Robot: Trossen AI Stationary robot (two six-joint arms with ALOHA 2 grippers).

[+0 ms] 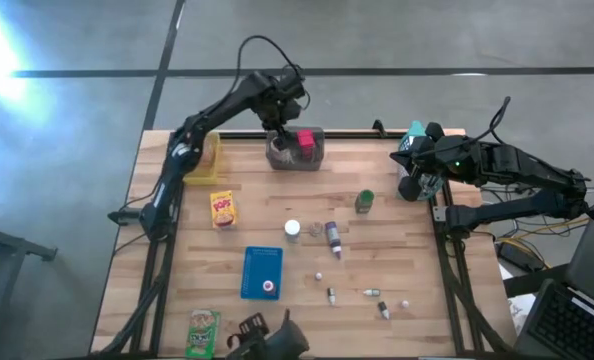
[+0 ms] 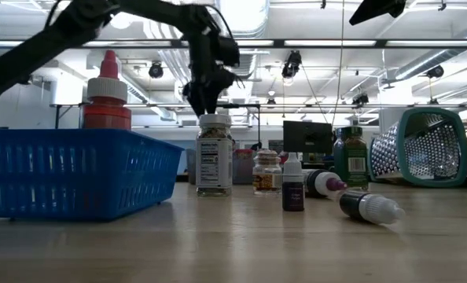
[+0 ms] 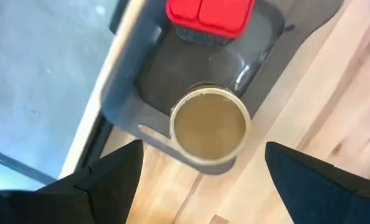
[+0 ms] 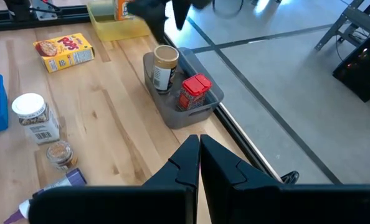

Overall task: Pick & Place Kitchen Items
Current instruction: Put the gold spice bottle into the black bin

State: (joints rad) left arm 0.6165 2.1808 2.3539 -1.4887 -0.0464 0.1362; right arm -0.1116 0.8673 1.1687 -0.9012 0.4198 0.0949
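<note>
A grey bin [image 1: 299,152] sits at the table's far edge. A jar with a tan lid [image 3: 210,127] stands upright inside it, and a red-lidded container [image 3: 210,15] stands beside the jar. My left gripper [image 1: 277,125] hangs open above the jar and points down. Its fingers [image 3: 110,180] stand wide above the jar's lid without touching it. My right gripper [image 4: 199,155] waits shut at the table's right edge, holding nothing. Other kitchen items lie across the table: a yellow box [image 1: 222,208], a white-lidded jar [image 1: 292,229], a green bottle [image 1: 364,201] and a purple bottle [image 1: 332,238].
A yellow bin [image 1: 205,160] stands left of the grey bin. A blue tray [image 1: 262,272] lies near the front, with a green packet [image 1: 204,332] at the front left. Several tiny bottles [image 1: 371,293] are scattered at the front right. A teal-rimmed metal grater [image 2: 426,145] lies tipped at the far right.
</note>
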